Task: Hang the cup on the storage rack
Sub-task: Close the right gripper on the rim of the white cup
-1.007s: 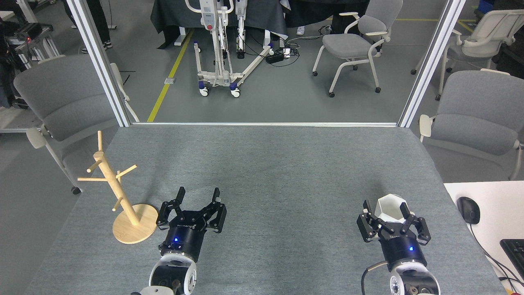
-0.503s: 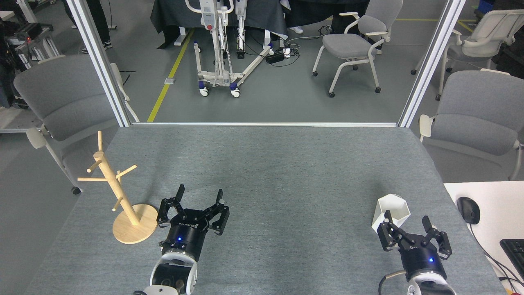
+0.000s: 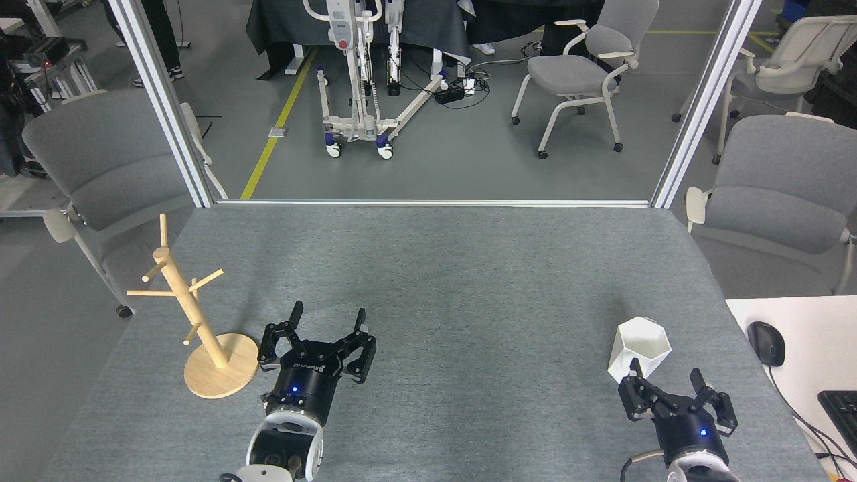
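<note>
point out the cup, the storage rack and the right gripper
cup point(image 3: 636, 351), head view, on its white faceted side
storage rack point(image 3: 184, 291), head view, on its upright post
right gripper point(image 3: 668, 383), head view, between its open fingertips

The grey felt table point(image 3: 442, 281) bears the storage rack point(image 3: 201, 335) at left, the cup point(image 3: 639, 347) at right.

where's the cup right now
In the head view the cup stands upright on the grey table at the near right, just beyond the open right pincer and far across from the storage rack.
</note>
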`<state>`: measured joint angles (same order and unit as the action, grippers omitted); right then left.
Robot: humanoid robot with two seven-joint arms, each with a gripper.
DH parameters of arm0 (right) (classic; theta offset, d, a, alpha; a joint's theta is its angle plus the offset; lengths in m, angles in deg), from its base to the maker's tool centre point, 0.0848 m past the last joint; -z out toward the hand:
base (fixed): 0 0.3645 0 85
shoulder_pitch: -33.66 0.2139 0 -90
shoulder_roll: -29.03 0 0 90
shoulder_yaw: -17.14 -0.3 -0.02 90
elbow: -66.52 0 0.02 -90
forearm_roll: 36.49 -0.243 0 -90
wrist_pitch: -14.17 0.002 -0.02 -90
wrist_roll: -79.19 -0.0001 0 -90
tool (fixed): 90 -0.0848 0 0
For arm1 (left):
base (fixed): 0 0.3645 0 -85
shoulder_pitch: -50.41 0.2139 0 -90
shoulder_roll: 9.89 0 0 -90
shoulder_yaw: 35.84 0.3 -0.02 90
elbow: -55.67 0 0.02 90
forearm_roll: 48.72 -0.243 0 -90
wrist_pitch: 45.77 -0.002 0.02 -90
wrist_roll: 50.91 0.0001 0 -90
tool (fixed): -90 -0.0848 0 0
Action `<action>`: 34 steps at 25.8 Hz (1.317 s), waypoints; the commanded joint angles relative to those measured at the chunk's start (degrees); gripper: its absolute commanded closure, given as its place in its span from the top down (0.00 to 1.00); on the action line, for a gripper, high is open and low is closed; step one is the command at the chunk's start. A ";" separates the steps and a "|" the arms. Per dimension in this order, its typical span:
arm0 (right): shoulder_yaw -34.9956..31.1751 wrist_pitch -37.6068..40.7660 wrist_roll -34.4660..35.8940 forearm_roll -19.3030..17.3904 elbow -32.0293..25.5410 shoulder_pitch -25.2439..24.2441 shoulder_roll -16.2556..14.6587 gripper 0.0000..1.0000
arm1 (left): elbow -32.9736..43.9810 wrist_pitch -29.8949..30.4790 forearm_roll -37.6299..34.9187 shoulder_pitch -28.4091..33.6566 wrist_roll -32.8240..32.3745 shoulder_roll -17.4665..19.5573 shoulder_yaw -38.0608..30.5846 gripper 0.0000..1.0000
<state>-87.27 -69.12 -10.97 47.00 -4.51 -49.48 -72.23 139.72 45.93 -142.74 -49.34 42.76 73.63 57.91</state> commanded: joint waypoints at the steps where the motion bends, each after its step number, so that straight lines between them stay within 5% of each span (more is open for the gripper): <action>1: 0.17 -0.04 -0.28 0.01 0.28 0.09 0.02 1.00 | -0.12 -0.03 0.59 -0.26 0.02 0.07 0.02 0.99; 34: 2.19 -0.21 -0.19 0.09 9.59 7.82 -0.07 1.00 | -1.79 -0.21 1.82 -0.53 -0.16 0.07 -0.07 0.99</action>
<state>-85.06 -69.28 -11.31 47.10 4.10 -42.35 -72.27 138.31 45.78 -140.92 -49.75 42.55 73.69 57.85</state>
